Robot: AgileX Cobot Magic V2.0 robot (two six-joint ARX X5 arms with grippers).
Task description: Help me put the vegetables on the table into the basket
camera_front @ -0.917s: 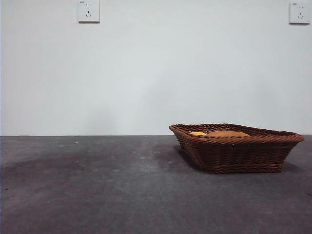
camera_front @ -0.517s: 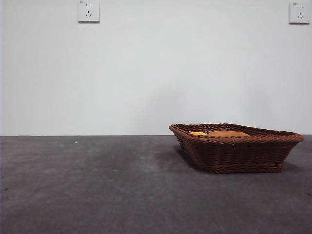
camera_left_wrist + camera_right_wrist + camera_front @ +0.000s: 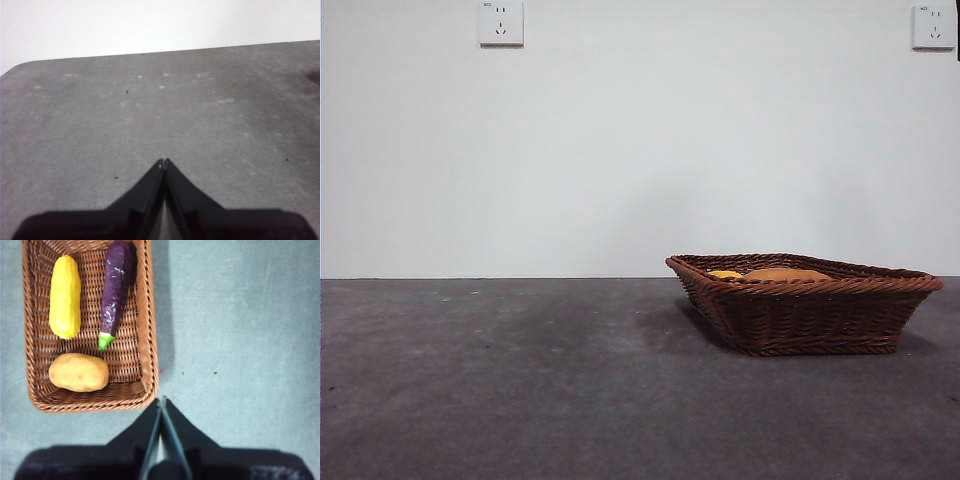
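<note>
The woven basket (image 3: pixel 147 320) (image 3: pixel 805 315) stands on the dark grey table (image 3: pixel 520 380) at the right. Inside it lie the tan potato (image 3: pixel 78 372), the purple eggplant (image 3: pixel 116 287) with its green tip, and the yellow corn (image 3: pixel 65 296). In the front view only the tops of the potato (image 3: pixel 788 273) and corn (image 3: pixel 725 273) show over the rim. My right gripper (image 3: pixel 161 401) hangs shut and empty high above the table, just outside the basket's rim. My left gripper (image 3: pixel 163 162) is shut and empty over bare table (image 3: pixel 160 110), away from the basket.
Two wall sockets (image 3: pixel 501 22) (image 3: pixel 933 26) sit on the white wall behind the table. A rounded table corner (image 3: pixel 15 70) shows in the left wrist view.
</note>
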